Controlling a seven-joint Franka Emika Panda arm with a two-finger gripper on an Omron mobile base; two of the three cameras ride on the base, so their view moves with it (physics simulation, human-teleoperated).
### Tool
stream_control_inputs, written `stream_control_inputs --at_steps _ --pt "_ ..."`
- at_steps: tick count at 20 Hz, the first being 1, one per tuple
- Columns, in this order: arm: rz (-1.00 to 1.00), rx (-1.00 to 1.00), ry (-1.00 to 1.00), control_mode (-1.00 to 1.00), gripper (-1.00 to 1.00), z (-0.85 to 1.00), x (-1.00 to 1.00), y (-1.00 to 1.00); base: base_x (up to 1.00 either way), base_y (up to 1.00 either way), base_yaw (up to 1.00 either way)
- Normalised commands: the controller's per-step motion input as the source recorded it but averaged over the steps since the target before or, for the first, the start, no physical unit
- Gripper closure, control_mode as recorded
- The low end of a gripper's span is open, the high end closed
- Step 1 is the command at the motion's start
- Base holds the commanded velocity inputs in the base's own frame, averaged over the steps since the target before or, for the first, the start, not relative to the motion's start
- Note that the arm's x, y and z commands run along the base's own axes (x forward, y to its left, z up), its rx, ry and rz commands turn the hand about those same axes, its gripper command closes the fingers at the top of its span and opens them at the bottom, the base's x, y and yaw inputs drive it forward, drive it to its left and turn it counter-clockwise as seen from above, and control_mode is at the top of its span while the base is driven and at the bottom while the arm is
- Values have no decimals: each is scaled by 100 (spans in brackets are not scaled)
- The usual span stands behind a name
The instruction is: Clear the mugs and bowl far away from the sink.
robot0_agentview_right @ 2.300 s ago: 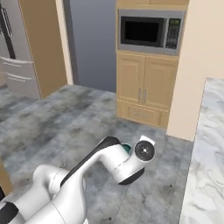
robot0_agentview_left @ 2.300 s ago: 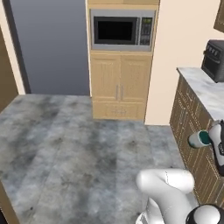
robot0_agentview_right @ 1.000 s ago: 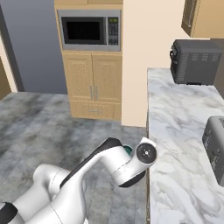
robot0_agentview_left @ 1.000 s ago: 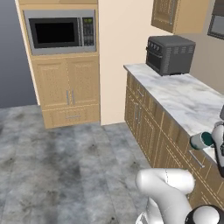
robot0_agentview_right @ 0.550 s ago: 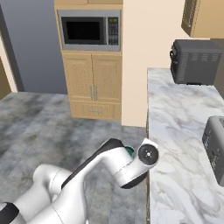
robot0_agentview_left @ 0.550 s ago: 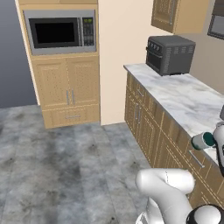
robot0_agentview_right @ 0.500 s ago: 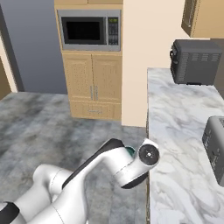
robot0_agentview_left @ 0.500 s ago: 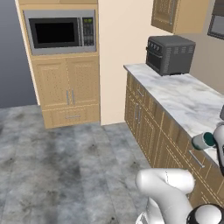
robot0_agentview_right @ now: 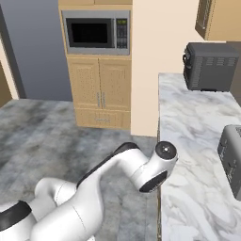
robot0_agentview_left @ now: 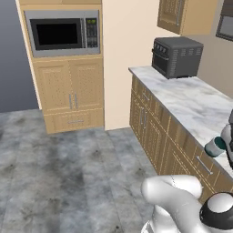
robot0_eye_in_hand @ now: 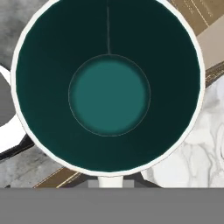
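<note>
teal mug (robot0_eye_in_hand: 109, 87) was carried in the closed pincer, its mouth facing the hand camera; in the left base view it hung at the front edge of the counter (robot0_agentview_left: 191, 100), above the marble. judged progress: one mug in transit, not yet set down; the other mug and the bowl presumably remained. marble counter carried a dark toaster oven (robot0_agentview_left: 176, 57) and a toaster (robot0_agentview_right: 231, 153). wooden cabinets, a built-in microwave (robot0_agentview_left: 61, 32) and grey floor completed the room.

Both base views look forward and down from behind the arm, sharing the microwave (robot0_agentview_left: 61, 32), the marble bench (robot0_agentview_left: 191, 98) and the black oven (robot0_agentview_left: 177, 57). The hand view peers closely straight into the teal mug (robot0_eye_in_hand: 109, 87).
</note>
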Motion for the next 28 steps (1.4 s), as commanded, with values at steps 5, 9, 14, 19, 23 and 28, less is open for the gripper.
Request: stream_control_inputs --at_steps 5,9,14,19,23,28 --pt "-11 0 2 -100 100 -4 -12 -49 0 0 0" --pt "-10 0 0 -100 100 -18 -6 -56 0 0 0" --pt "-10 0 0 -100 100 -11 -4 -43 0 0 0" --pt "-15 2 7 -100 100 0 0 -42 0 0 0" --pt "-16 2 12 -100 100 0 0 -43 0 0 0" --pt "-12 0 13 -100 100 -16 0 -26 0 0 0"
